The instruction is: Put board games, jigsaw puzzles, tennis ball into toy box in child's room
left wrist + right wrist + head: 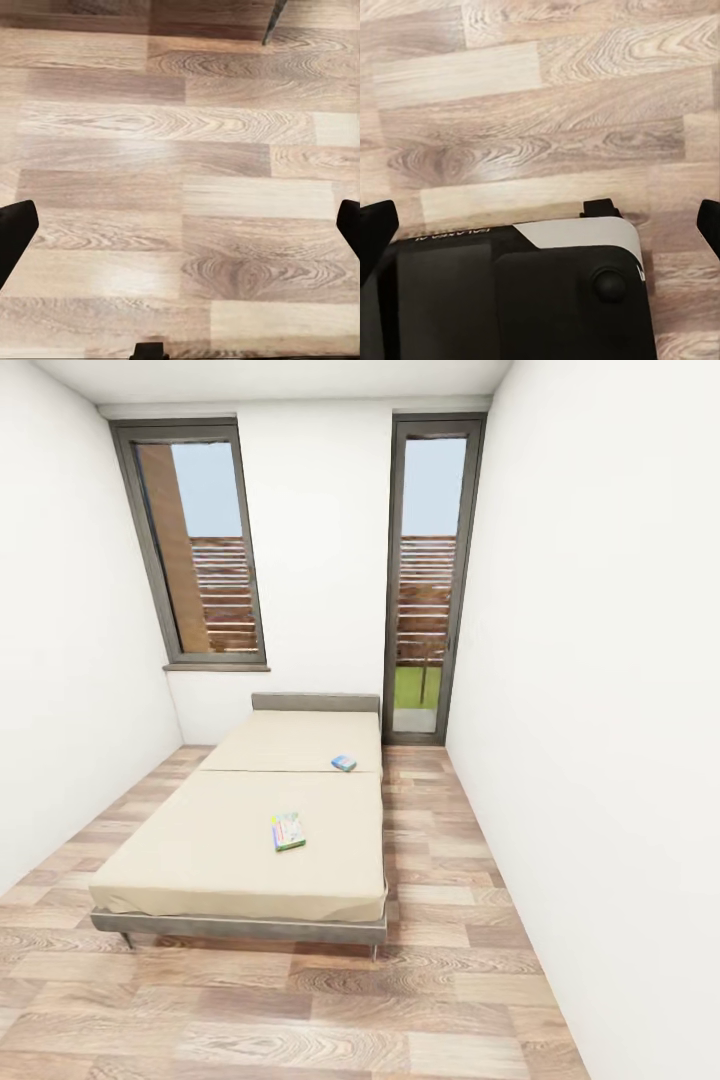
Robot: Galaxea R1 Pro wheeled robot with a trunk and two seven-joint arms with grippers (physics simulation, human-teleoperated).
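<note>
From beyond its foot, our head camera faces the bed (240, 830); both wrist cameras look down, close over the floor (180, 187).

No text can be read with certainty. Pale lettering is seen on the dark top of the robot base (510, 300) in the right wrist view, printed along the edge near the white panel, but it is inverted and too blurred to be made out. Printed artwork is carried on the two board games on the bed (180, 860), the yellow-green board game (288, 831) and the blue board game (344, 763), yet no letters or logos can be resolved.
</note>
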